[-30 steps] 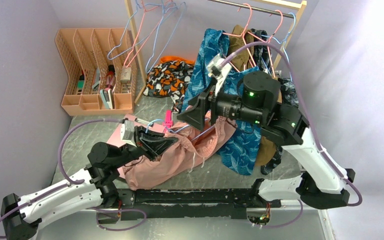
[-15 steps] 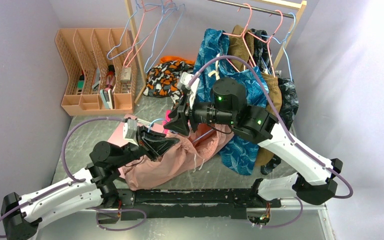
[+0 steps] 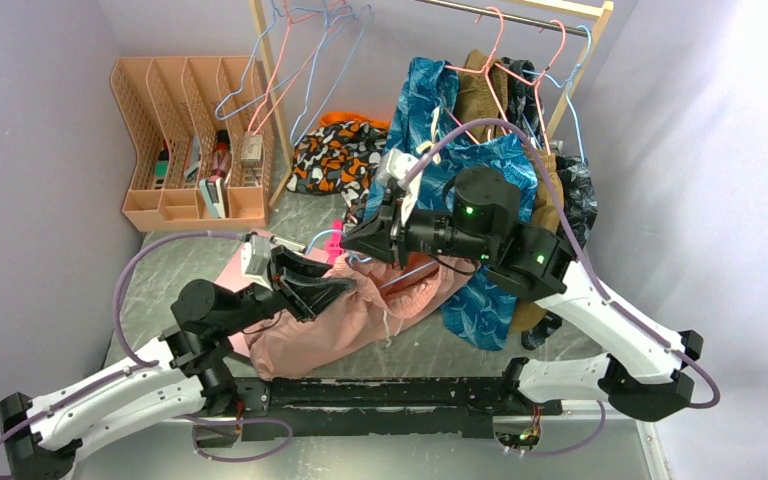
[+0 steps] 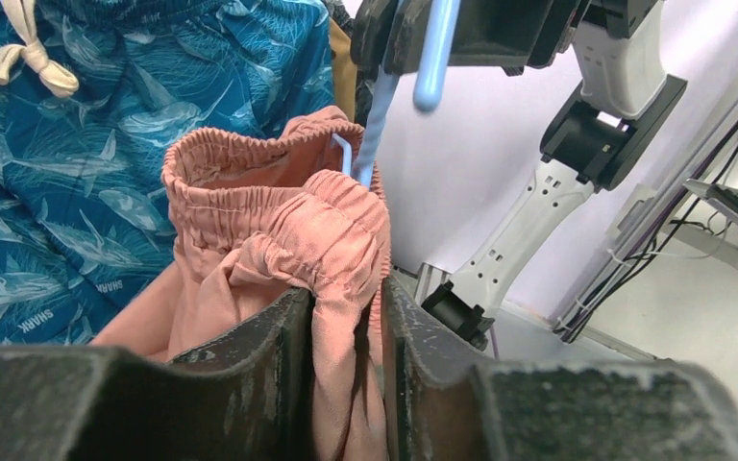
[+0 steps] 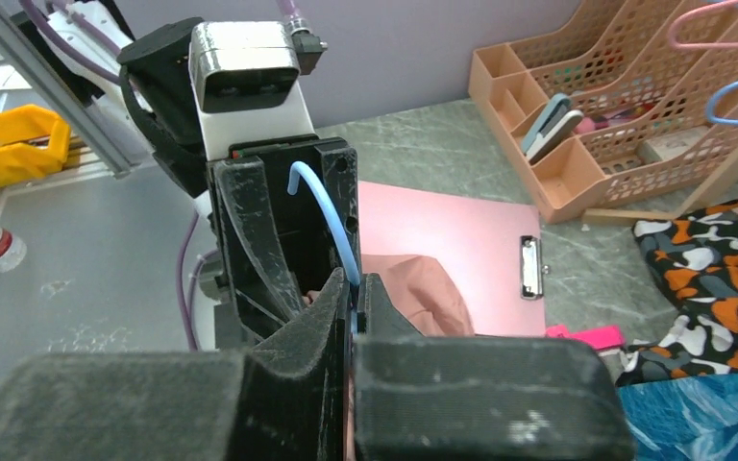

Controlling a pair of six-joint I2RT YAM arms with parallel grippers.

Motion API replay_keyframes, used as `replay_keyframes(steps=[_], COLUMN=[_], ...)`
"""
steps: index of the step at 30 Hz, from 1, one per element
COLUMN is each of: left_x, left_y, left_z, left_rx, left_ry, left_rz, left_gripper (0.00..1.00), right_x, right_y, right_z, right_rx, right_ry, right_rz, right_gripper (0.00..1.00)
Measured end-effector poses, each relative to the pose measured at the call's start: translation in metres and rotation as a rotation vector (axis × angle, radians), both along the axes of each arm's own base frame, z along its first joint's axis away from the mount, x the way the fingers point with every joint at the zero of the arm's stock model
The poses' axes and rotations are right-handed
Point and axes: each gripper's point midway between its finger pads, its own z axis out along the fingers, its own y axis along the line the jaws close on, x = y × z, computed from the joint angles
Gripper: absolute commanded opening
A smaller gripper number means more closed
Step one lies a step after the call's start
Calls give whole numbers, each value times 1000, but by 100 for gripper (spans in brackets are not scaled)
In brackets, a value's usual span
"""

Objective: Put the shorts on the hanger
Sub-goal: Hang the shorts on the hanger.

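Observation:
The salmon shorts (image 3: 330, 325) lie bunched on the table in front of my left arm, with the gathered waistband (image 4: 279, 192) raised. The light-blue wire hanger (image 4: 377, 125) runs down into the waistband opening. My right gripper (image 3: 348, 243) hovers just above the waistband and is shut on the hanger wire (image 5: 332, 221), which passes between its fingers at the tips (image 5: 354, 283). My left gripper (image 4: 346, 298) has a fold of the shorts' fabric between its jaws. They stand slightly apart, with a thin dark gap beside the right one. In the overhead view its tips (image 3: 340, 287) sit at the waistband.
A peach file organiser (image 3: 190, 140) stands at the back left. A pink clipboard (image 5: 452, 240) lies under the shorts. A blue patterned garment (image 3: 480, 290) hangs from the clothes rack (image 3: 560, 15) on the right. Pink and blue wire hangers (image 3: 300, 60) hang at the back, above an orange-and-black cloth (image 3: 335, 155).
My right arm swung left and down to the waistband, and its gripper closed on the hanger wire. My left gripper stayed at the waistband.

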Motion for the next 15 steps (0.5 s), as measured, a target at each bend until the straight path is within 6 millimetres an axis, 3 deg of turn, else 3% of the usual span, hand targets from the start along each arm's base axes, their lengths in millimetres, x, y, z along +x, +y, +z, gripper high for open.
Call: replay_keyframes(steps=[9,13,15], left_x=[-7,-7,-6], left_y=[21,31,36], left_z=[10,10,8], left_rx=[15,23,32], left_ry=[-5,-2,4], left_rz=[40,72,87], left_gripper=[35,21,20], right_x=[2,6,9], right_y=[-20,-26,-29], right_z=[15,11,9], right_rx=[40,37,36], right_ry=[-46,-48,-49], right_rz=[-70,-105,-128], right_gripper=[0,0,0])
